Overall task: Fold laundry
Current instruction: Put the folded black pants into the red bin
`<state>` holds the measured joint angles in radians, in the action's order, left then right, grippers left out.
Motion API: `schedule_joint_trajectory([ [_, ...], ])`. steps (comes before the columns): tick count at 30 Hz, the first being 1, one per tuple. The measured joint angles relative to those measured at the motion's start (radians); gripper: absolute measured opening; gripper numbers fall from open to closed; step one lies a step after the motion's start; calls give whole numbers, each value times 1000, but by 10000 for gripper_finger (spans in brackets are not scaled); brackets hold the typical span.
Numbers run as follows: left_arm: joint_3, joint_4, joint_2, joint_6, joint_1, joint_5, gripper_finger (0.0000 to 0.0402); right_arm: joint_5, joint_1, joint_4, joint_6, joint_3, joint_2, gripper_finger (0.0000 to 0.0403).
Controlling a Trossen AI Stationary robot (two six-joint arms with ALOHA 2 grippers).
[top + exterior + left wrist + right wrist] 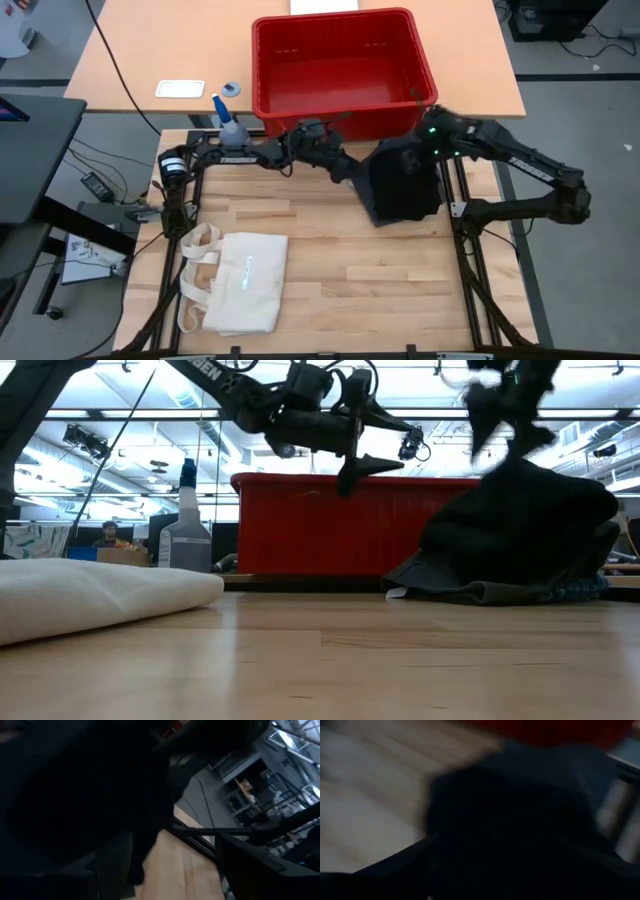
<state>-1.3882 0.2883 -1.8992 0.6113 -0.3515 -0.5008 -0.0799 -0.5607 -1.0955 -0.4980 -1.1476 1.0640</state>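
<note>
A dark charcoal garment [405,185] lies heaped at the far right of the table, in front of the red basket [340,60]. In the low view its top is drawn up in a peak [510,450], and its base rests on lighter grey cloth [470,592]. A bit of blue cloth [590,590] shows at the right. My right gripper [428,140] is above the heap, still open but closing. My left gripper [352,172] hovers open at the heap's left edge, clear of the table [358,472]. In both wrist views dark cloth fills most of the picture. My right gripper [497,410] is closing on the dark garment's raised top [505,445], coming from above. The cloth stands below the fingers in a peak, and the bulk of it [530,530] lies on the table. Blur hides the fingers' exact place and how many layers lie between them.
A cream tote bag [235,280] lies flat at the near left of the table. A spray bottle [230,125] stands at the far left, beside the basket. Bare wood [380,270] stretches between the tote and the heap. A white card [180,88] lies on the table behind.
</note>
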Motion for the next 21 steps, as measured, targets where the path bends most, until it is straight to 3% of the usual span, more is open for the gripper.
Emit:
schedule_joint_trajectory([
  [2, -30, -35, 2, -19, -10, 9, 288, -77, -1, -16, 24, 70, -1, 356],
  [5, -50, -59, 17, -49, -24, 10, 288, -186, 2, 121, 49, 217, -20, 343],
  [9, -54, -85, 42, -57, -46, 7, 288, -174, -19, 349, 41, 437, -20, 330],
  [12, -53, -127, 47, -57, -61, -11, 288, -162, -40, 389, -10, 538, -11, 320],
  [16, -53, -139, 49, -53, -73, -56, 288, -144, -72, 355, -14, 509, -33, 307],
  [21, -53, -151, 50, -55, -74, -103, 288, -113, -101, 250, -123, 300, -43, 296],
])
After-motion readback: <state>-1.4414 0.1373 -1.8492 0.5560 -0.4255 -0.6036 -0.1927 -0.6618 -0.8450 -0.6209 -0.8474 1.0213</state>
